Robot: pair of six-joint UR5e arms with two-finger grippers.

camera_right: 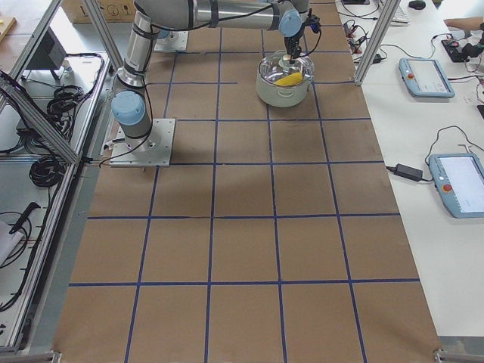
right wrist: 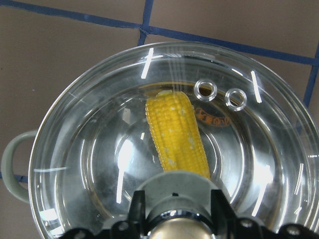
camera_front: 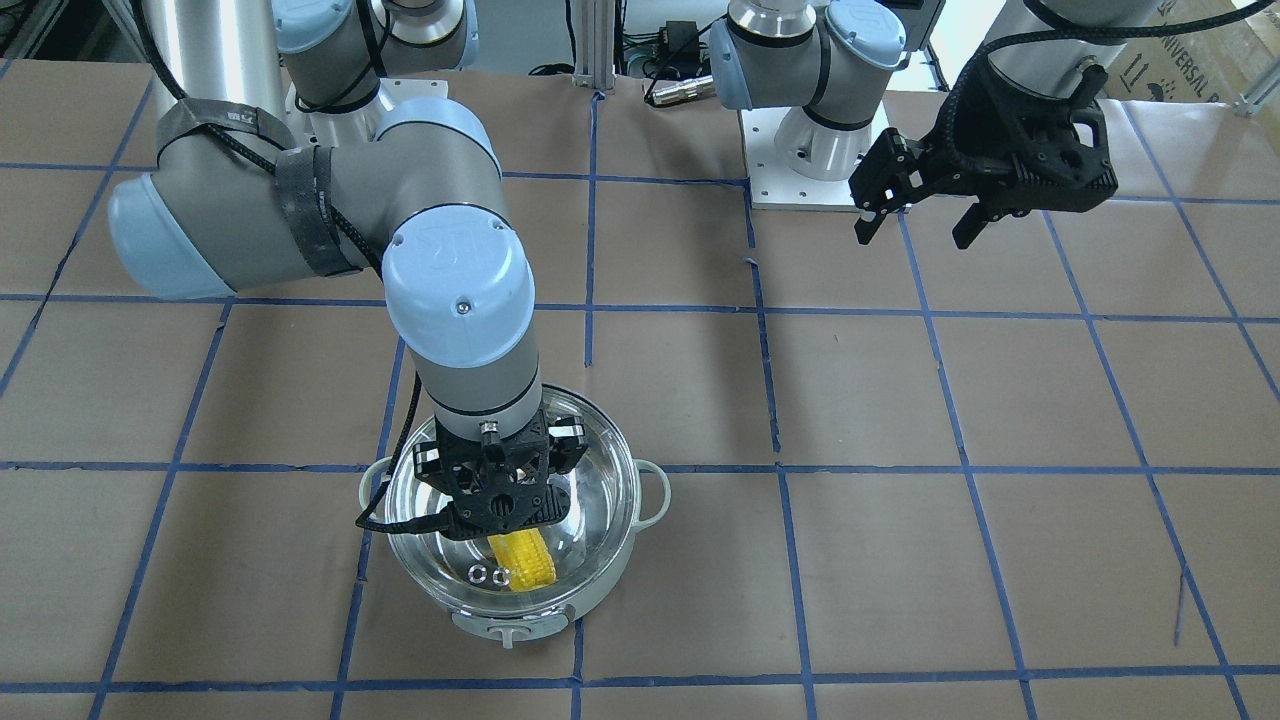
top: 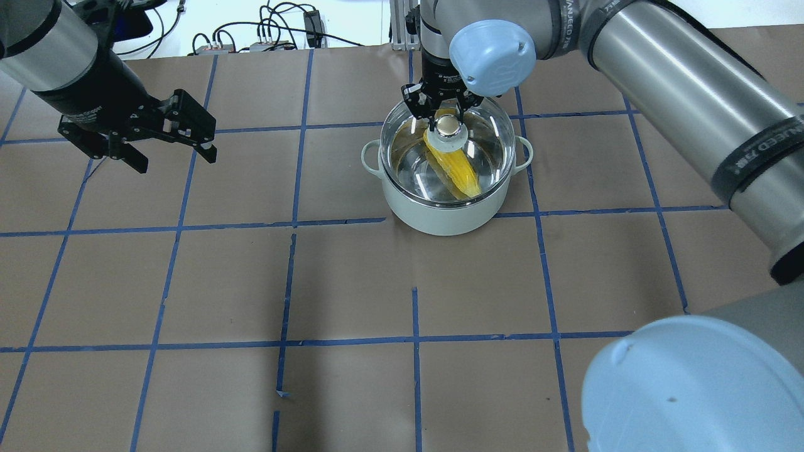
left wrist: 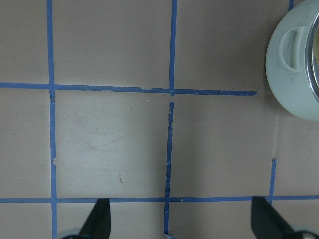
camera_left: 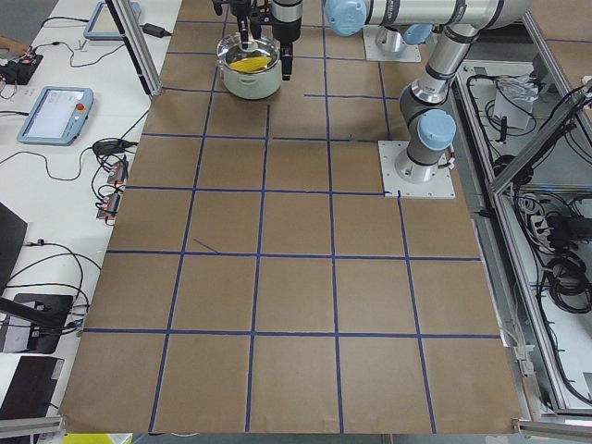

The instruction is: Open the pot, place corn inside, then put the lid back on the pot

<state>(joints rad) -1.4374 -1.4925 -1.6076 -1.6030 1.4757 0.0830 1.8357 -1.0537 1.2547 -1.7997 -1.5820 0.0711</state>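
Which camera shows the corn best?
The right wrist view: the corn fills the middle, clear through the lid, only its near end behind the knob. Overhead, the knob covers one end. From the front, the right arm hides much of it. The side views show only a yellow speck, the left wrist view none.

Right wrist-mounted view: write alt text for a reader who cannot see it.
A glass lid sits on a pale-green pot, with a yellow corn cob lying inside under it. At the bottom edge the right gripper clasps the lid's knob.
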